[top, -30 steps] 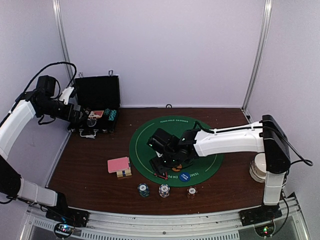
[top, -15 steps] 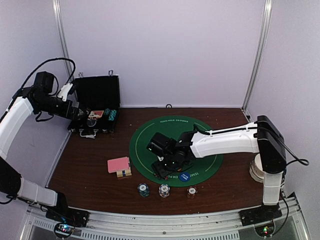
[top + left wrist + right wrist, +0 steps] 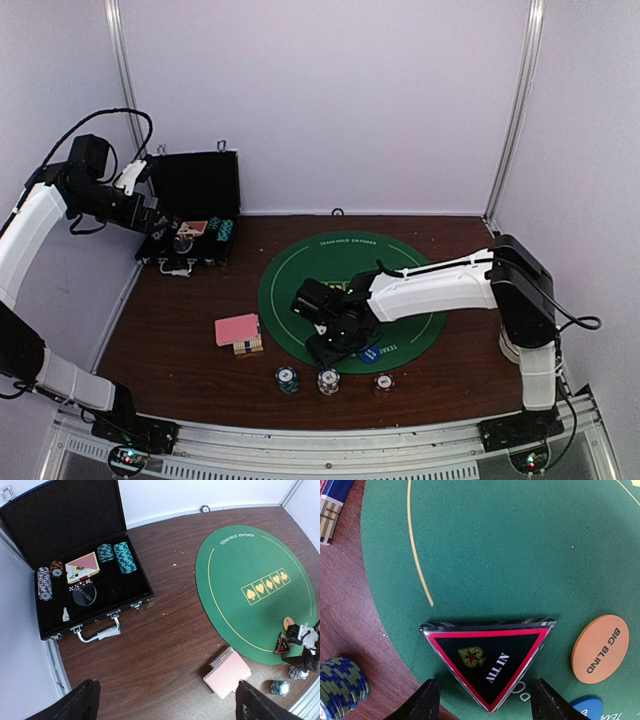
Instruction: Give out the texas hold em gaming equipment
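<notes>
Red-bordered triangle marker (image 3: 487, 657) lay flat on the green mat (image 3: 520, 540), its tip between the released, wide-apart jaws of the right gripper (image 3: 485, 700). The left gripper (image 3: 167, 700) hung spread and empty over the brown surface (image 3: 165, 630).

The ALL IN triangle marker (image 3: 487, 662) lies between the spread fingers of the right gripper (image 3: 485, 705). Its wide edge spans the whole gap, so there is little room to either side. Just outside one finger stands a teal chip stack (image 3: 340, 687). Outside the other lie the orange BIG BLIND button (image 3: 600, 648) and a blue button (image 3: 587, 707). Ahead of the fingertips the green mat (image 3: 520, 555) is open. Under the wide-open left gripper (image 3: 170, 705), bare wooden table (image 3: 165, 645) lies free between the black case (image 3: 60, 515) and the pink-backed card deck (image 3: 227, 672).
</notes>
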`<state>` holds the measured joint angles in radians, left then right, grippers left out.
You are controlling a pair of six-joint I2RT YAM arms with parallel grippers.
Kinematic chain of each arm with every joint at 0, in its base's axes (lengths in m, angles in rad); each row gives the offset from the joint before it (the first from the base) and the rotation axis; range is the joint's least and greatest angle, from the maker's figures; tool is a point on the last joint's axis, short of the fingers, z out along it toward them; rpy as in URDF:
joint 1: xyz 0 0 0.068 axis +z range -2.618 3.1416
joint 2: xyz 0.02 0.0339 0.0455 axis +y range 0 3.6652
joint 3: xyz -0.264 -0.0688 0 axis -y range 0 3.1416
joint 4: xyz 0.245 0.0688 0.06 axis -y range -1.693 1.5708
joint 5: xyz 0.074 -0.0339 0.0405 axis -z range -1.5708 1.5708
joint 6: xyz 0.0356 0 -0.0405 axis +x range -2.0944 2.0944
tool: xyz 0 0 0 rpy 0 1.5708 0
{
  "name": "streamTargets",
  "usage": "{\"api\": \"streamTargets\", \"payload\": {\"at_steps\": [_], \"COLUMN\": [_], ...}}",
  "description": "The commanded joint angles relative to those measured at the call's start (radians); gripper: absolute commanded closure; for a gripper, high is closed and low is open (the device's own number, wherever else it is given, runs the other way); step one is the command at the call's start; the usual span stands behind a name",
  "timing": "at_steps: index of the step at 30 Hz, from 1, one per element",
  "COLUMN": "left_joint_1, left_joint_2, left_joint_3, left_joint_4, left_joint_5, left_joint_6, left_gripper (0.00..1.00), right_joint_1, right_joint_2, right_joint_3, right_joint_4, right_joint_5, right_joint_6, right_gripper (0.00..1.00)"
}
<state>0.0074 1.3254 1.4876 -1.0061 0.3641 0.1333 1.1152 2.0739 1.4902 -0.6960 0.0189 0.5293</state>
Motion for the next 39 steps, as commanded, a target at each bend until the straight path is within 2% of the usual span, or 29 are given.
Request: {"api": "streamTargets", "payload": {"at_steps": [1,8,17,29,39], "left_joint_1": [0.008,0.008,0.008,0.008,0.007], "left_joint_2": [-0.013,-0.023,-0.033,-0.029,-0.028], "left_joint_3": [0.032,0.017,0.025,0.021,0.005], "left_joint_4": [-0.001,-0.001,0.0,-0.002,-0.011], "left_joint_5": [0.014,0.014,0.004,0.011,0.033], "left_joint_6": [0.008,-0.003,0.004,-0.006,-0.031], "left_gripper": [0.03,0.02,0.02,0.02,0.02], "right_joint_1": [0.005,-0.005,-0.039,-0.09,-0.131], "right_joint_2": [0.033,0.075,0.133,0.304,0.452], "right_joint_3": [0.049,0.094,0.169,0.473,0.731], "right_joint_4": [-0.032,-0.029,-0.011,-0.057,-0.123], "right_joint_5": [-0.014,-0.016,-0.004,0.032,0.033], "right_joint_6": [0.012,0.008,-0.023,-0.05,-0.095], "right_gripper": [0.38,0.5,0.58,0.69,0.69]}}
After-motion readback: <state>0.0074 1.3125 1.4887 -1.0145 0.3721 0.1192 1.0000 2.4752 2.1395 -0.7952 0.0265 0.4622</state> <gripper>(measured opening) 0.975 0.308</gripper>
